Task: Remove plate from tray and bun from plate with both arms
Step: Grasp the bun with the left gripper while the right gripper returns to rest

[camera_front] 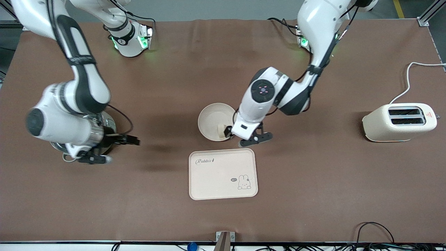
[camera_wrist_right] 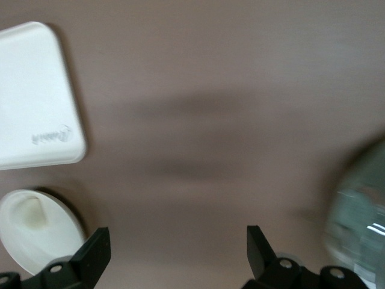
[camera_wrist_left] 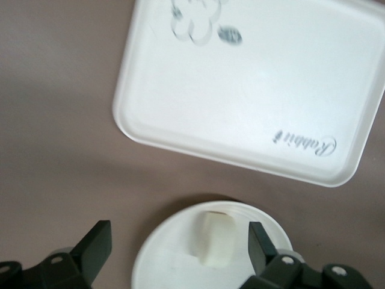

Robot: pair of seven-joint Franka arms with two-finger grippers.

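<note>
Plate [camera_front: 212, 120]: holds bun [camera_front: 221, 130]. Tray [camera_front: 223, 173]: bare. Left gripper [camera_wrist_left: 180, 253] wide over plate; right gripper [camera_wrist_right: 174, 259] wide over table [camera_front: 313, 195].

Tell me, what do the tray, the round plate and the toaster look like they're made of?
The tray looks like matte cream plastic or melamine: smooth and dull, with a printed rabbit. The plate shares that flat cream finish, so likely the same, though glazeless ceramic is possible. The toaster has a smooth cream shell, probably plastic or painted metal; its faint sheen leaves that open.
</note>
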